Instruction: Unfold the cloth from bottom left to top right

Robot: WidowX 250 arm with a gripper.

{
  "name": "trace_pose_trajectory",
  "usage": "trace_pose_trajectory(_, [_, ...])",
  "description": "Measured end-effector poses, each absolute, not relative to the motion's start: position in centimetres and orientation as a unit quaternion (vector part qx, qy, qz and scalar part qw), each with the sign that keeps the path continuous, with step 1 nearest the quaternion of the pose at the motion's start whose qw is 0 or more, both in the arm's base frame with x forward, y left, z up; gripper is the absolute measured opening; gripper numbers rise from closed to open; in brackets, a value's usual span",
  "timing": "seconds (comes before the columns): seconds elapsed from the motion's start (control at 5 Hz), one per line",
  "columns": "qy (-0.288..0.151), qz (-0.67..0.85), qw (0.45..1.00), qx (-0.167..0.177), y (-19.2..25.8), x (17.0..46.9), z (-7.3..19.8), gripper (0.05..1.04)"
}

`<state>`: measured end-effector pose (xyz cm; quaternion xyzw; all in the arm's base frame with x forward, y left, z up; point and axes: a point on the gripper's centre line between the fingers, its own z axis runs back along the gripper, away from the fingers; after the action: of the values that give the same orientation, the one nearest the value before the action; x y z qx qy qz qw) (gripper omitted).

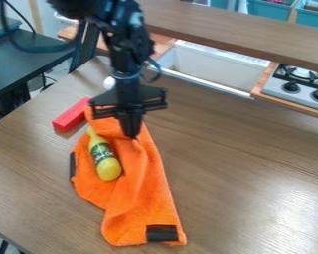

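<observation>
The black gripper (132, 130) points down over the upper part of the orange cloth (143, 191), its tips at the fabric. Rumpled and creased, the cloth runs from beneath the gripper toward the front of the table, with a black patch at its lower right corner and another dark patch at its left edge. A yellow bottle (109, 167) with a dark label lies on the cloth, left of and below the gripper. The fingertips hold some of the fabric.
A red block (71, 115) lies by the cloth's upper left edge. A small white object (109, 83) sits behind the gripper. Along the back are a white sink (211, 67), a stove (301, 84) and a raised wooden shelf (234, 27).
</observation>
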<state>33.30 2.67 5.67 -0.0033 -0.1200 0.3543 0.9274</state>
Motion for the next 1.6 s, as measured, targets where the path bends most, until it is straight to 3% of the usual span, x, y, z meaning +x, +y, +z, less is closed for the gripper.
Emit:
trace_pose_trajectory(0.2, [-0.113, 0.325, 0.939, 0.018, 0.3, 35.5, 4.1, 0.049])
trace_pose_trajectory(0.6, [-0.125, 0.273, 0.953, 0.033, -2.4, 38.8, 3.8, 0.049])
trace_pose_trajectory(1.6, [-0.121, 0.173, 0.978, 0.002, -8.3, 43.3, 4.1, 0.049])
